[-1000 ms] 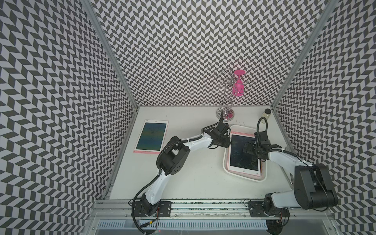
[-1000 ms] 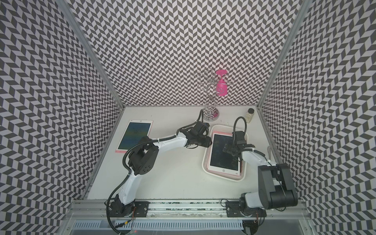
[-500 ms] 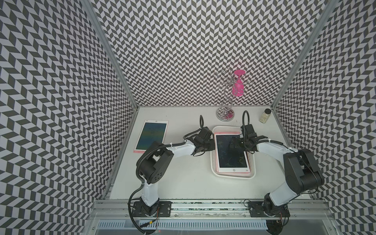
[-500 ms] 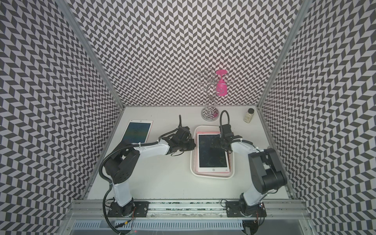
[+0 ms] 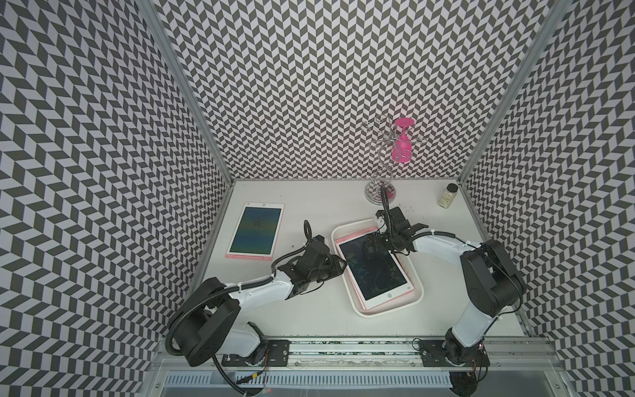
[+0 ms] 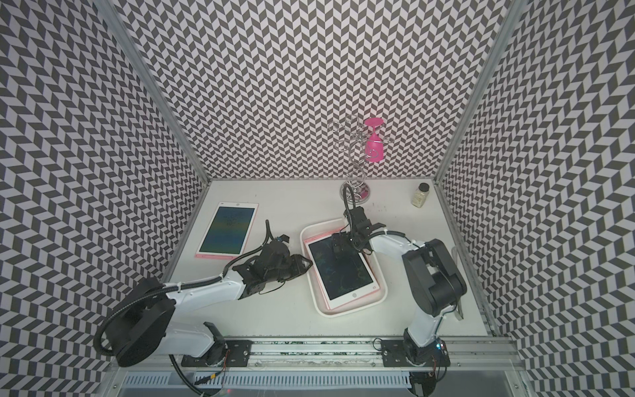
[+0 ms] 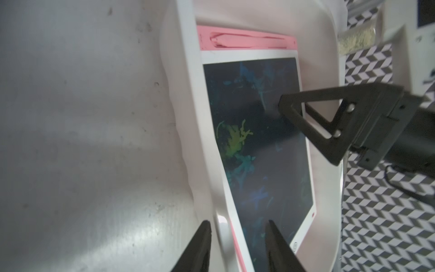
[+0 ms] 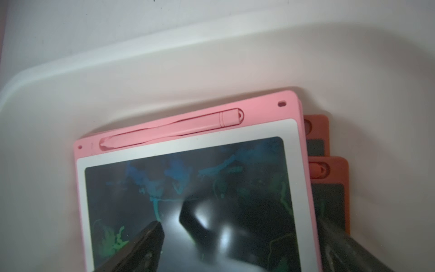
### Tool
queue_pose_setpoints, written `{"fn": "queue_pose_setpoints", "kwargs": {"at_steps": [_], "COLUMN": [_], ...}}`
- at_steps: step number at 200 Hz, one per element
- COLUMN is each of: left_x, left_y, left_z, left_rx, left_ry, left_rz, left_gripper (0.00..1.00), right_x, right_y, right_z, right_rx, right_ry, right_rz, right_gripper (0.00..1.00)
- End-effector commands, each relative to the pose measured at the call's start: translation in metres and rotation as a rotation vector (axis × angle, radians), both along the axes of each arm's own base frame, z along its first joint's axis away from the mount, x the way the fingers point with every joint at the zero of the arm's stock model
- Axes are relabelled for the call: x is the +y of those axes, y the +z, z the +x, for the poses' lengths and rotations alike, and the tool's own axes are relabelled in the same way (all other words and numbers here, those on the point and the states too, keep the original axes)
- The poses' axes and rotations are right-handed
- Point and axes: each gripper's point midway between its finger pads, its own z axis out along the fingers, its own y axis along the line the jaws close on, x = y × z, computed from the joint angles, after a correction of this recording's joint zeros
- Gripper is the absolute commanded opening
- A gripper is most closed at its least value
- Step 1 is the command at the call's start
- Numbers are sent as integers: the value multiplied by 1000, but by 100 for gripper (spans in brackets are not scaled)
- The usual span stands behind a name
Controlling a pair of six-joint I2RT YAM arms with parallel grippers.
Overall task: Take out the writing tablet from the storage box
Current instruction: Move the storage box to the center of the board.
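Skewed since a second ago, storage box (image 5: 388, 311) may slide again: left gripper (image 7: 238, 223) jaws apart astride its rim, right gripper (image 8: 240, 228) jaws wide over writing tablet (image 5: 374, 271).

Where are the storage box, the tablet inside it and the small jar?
storage box (image 5: 391, 310): in a top view, near rim.
tablet (image 5: 376, 271): in a top view, dark screen.
small jar (image 5: 446, 198): in a top view, its body.

Four writing tablets: a lone tablet (image 5: 256, 231) near the left edge of the table (image 5: 319, 319), and three stacked in the one storage box (image 5: 391, 308), a top tablet (image 5: 378, 275) over two lower tablets (image 8: 316, 131). One wire stand (image 5: 379, 196), one pink glass (image 5: 401, 147), one small jar (image 5: 447, 196).
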Motion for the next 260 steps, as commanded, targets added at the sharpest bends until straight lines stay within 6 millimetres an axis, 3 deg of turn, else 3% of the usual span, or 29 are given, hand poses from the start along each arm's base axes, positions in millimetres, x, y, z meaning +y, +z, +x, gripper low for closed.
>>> {"fn": "queue_pose_setpoints", "kwargs": {"at_steps": [1,27,54,111,155,191,227,260], "left_x": [20,33,43,48,11,-19,-26,-27], "left_y": [13,19,28,54,62,46,30,21], "left_z": [21,40,64,130,170,168,165,171], "left_rx": [-69,-145,-215,-383,-483,-482,-455,-448], "left_ry": [80,122,140,107,-80,-258,-352,-393], "left_rz": [119,255,376,546,601,556,595,636], "left_gripper": [47,49,55,64,68,67,69,72], "right_x": [-17,-22,-30,-40,-43,-44,-47,-46], "right_y": [11,44,66,56,47,45,37,41], "right_z": [-9,-9,-16,-52,-73,-76,-79,-81], "right_rx": [6,-73,-118,-38,-8,-1,20,10], "right_ry": [-13,-35,-59,-94,-101,-103,-99,-89], "right_rz": [-52,-34,-25,24,60,63,51,68], "right_gripper": [100,100,99,99,99,99,99,99]}}
